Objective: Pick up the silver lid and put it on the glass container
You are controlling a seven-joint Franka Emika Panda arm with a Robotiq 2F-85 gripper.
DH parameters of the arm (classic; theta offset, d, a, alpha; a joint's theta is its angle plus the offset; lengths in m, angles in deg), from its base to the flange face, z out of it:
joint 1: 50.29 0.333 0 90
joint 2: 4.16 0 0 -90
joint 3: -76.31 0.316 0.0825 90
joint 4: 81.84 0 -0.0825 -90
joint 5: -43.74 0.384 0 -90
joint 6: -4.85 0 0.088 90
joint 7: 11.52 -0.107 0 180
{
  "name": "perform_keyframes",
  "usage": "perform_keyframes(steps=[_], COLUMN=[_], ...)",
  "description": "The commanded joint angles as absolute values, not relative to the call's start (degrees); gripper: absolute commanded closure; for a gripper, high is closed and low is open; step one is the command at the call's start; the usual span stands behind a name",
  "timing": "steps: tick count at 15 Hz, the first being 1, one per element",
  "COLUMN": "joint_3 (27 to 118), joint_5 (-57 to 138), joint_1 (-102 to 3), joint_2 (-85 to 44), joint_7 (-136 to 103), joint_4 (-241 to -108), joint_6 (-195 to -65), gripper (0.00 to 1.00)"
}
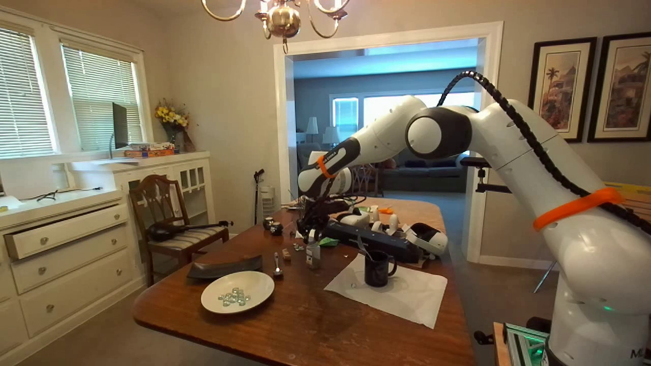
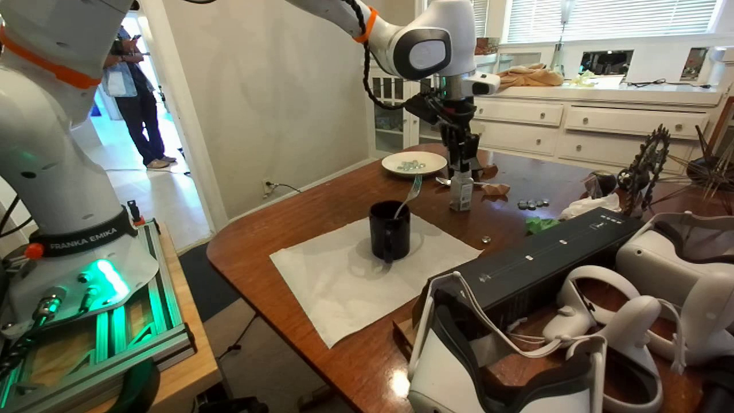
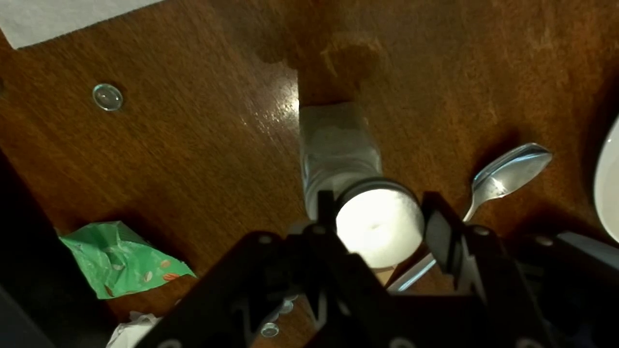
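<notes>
The silver lid (image 3: 379,237), just one, is at the mouth of the one upright glass container (image 2: 461,194), though whether it is fully seated cannot be told. The end effector (image 3: 379,210) is clamped on the silver lid from two sides. In the wrist view one spoon (image 3: 510,174) lies close on the right of the glass container, its handle passing under the end effector, so room there is tight; to the left, brown wood opens out as far as one loose glass bead (image 3: 107,96) and one crumpled green wrapper (image 3: 123,261). In an exterior view the widest room is on the near side: the wood of the table (image 1: 315,325) runs from the glass container to the near edge, between one white plate (image 1: 262,285) on the left and one white sheet (image 1: 407,305) on the right. The white plate carries a cluster of glass beads (image 1: 235,296), too bunched to count, and one dark tray (image 1: 224,268) lies just beyond it, by the left edge. On the white sheet stands one black mug (image 1: 375,269) with one fork (image 2: 410,195) in it; the white sheet comes near the right edge. Farther off, one long dark box (image 1: 379,240) and two white headsets (image 1: 436,238) take up the right side, one headset close to the edge.
</notes>
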State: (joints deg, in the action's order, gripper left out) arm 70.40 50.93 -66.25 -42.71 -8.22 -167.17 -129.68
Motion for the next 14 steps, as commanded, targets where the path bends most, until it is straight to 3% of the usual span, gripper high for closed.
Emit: perform_keyframes(steps=[1, 14], joint_3=[69.71, 68.9], joint_5=[50.3, 50.16], joint_1=[-65.55, -65.25], joint_2=[-42.14, -42.69], joint_7=[-9.99, -12.32], joint_4=[-167.87, -167.33], joint_6=[-128.73, -129.18], gripper=[0.77, 0.77])
